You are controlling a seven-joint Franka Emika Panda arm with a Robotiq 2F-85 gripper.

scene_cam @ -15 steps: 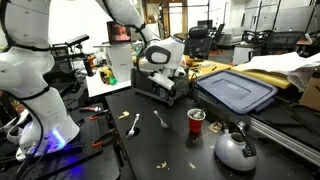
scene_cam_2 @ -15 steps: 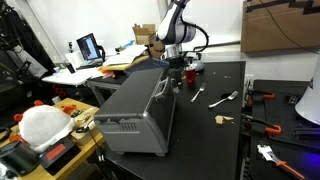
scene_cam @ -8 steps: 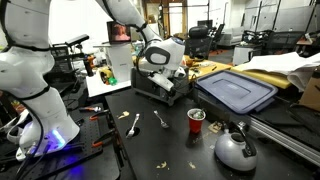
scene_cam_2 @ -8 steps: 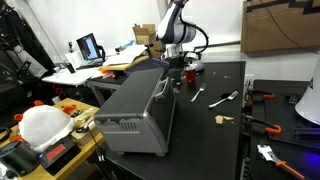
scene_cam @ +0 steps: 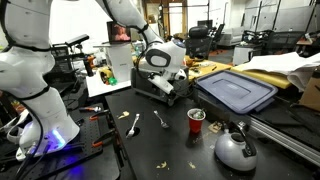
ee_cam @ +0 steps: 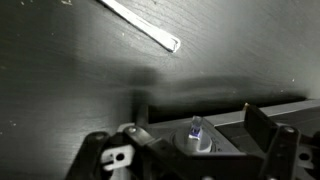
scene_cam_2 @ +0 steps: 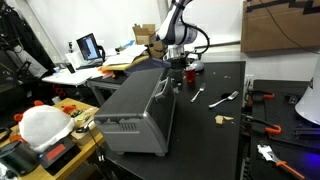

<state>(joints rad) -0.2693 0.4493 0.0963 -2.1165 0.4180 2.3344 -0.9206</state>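
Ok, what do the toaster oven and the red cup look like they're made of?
Toaster oven: likely sheet metal, matte grey, going by its flat panels with a soft sheen. Red cup: probably plastic, glossy red with a pale rim, like a disposable party cup.

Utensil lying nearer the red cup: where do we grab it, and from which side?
Take the utensil at mid-handle, coming straight down from above with the jaws across its narrow width. It lies flat on the table, so a sideways approach probably finds nothing to pinch. The shaft is thin and straight with bare table on both sides, while the head end is wider.
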